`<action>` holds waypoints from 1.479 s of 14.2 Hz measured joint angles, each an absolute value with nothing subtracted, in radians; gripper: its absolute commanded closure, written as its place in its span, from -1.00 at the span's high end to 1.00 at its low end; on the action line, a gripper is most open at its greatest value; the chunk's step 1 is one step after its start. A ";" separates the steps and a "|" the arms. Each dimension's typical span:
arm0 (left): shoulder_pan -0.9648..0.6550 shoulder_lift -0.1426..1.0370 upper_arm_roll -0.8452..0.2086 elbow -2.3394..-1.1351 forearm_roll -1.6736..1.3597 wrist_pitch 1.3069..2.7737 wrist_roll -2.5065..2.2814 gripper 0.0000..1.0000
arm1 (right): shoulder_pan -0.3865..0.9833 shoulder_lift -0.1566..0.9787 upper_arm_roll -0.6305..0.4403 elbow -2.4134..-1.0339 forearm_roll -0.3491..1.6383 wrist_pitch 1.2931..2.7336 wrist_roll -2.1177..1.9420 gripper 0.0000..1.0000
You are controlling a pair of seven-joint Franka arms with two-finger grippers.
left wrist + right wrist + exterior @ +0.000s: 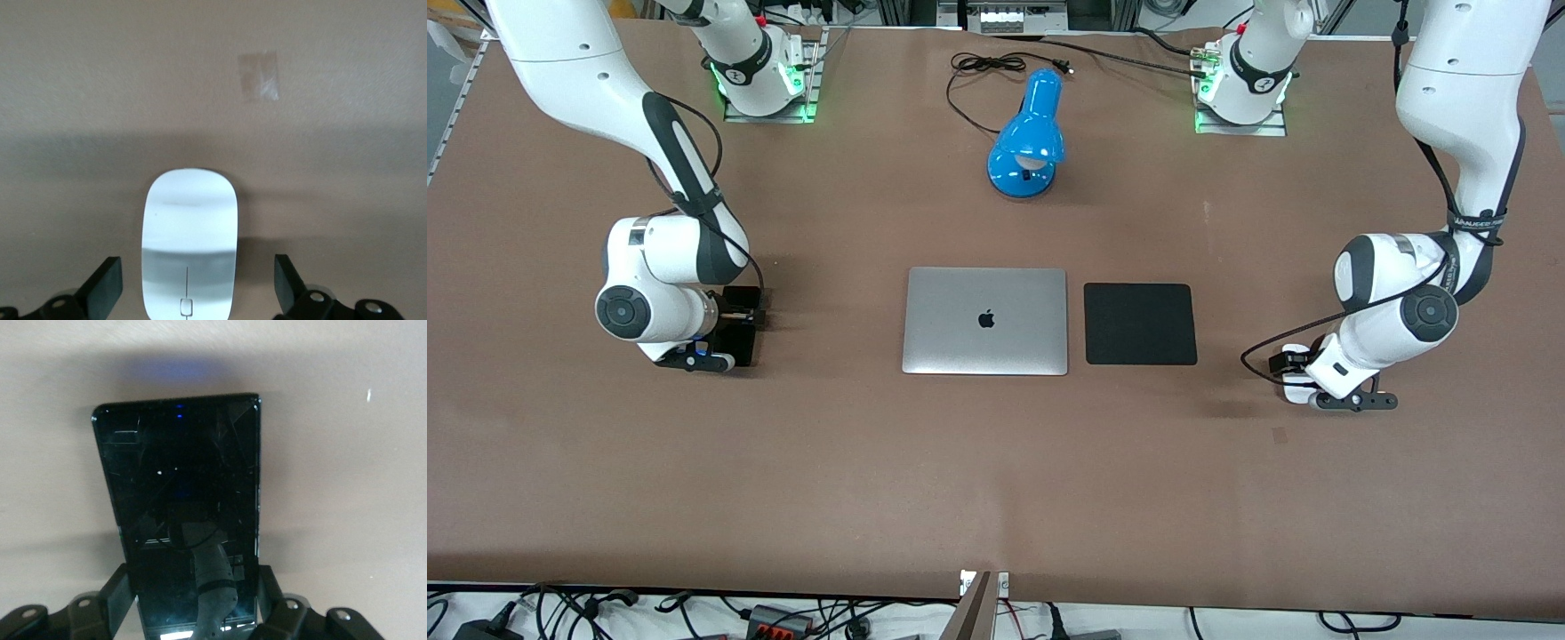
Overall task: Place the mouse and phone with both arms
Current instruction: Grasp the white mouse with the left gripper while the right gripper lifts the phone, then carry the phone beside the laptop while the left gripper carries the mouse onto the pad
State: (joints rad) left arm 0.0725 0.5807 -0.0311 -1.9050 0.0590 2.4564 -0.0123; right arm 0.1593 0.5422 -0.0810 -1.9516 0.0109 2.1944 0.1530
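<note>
The white oval mouse [190,247] lies flat on the brown table [996,462] toward the left arm's end. My left gripper [198,280] is low over it, open, with one finger on each side and a clear gap to each; in the front view this gripper [1294,375] hides most of the mouse. The black glossy phone [177,473] sits between my right gripper's fingers [120,590], which press on its long edges. My right gripper [734,336] is low over the table toward the right arm's end, shut on the phone.
A closed silver laptop [985,320] lies mid-table with a square black mat [1140,324] beside it toward the left arm's end. A blue desk lamp [1027,142] and its cord [983,67] lie nearer the bases. A tape patch [259,77] is near the mouse.
</note>
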 measured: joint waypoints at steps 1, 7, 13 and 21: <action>0.073 0.589 -0.033 -1.905 0.059 2.459 -0.011 1.00 | 0.159 0.538 -0.064 -1.949 0.011 2.197 0.153 -0.76; 0.081 0.616 -0.036 -1.905 0.059 2.469 -0.008 -0.34 | 0.218 0.535 0.064 -1.945 0.063 2.196 0.230 -0.77; 0.080 0.610 -0.042 -1.888 0.059 2.443 0.010 -0.35 | 0.295 0.562 0.068 -1.924 0.083 2.215 0.337 -0.77; 0.033 0.521 -0.284 -1.751 0.059 2.068 -0.247 -0.33 | 0.308 0.589 0.068 -1.894 0.083 2.222 0.394 -0.77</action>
State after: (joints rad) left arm 0.0329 0.5212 -0.2838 -1.7513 0.0586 2.0685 -0.2473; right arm 0.3082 0.5893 0.0682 -1.8942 0.0831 2.2218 0.3943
